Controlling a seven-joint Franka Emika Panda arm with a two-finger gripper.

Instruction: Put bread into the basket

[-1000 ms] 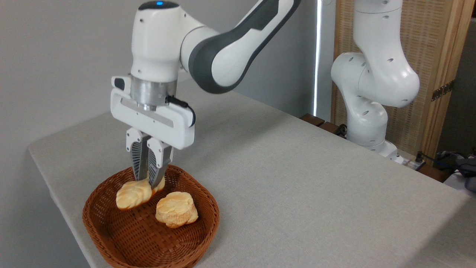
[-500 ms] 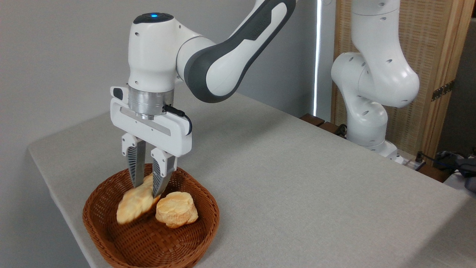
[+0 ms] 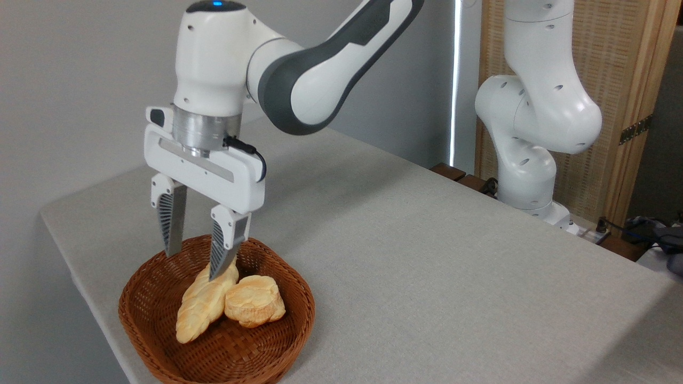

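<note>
Worktop (image 3: 427,256): a cloth-covered grey surface extending to the right of and behind the pincer, bare apart from the basket. Arm (image 3: 320,69): a white-and-grey Panda reaching in from upper right, its wrist directly above the pincer, a blue light lit on top. Basket (image 3: 299,298): a reddish-brown woven wicker basket at the worktop's near left corner, directly below the pincer.

Pincer (image 3: 196,261): released, its two fingers spread wide and holding nothing. A second ago they were clenched on the loaf just above the basket; half a second ago they had begun to part with the loaf tipping between them; now the fingers stand wide and slightly higher, so the release has been made.

Bread (image 3: 203,306): the braided golden loaf lies inside the basket, below the pincer and running from under the right-hand fingertip toward the near rim. Whether that fingertip touches the loaf's far end cannot be told from this view. Bun (image 3: 255,306): a short round roll, below and to the right of the pincer, pressed against the loaf's side.

Judgement: the task appears complete, with only the pincer's withdrawal upward remaining.

No brand, label or legible writing is visible on any item.
</note>
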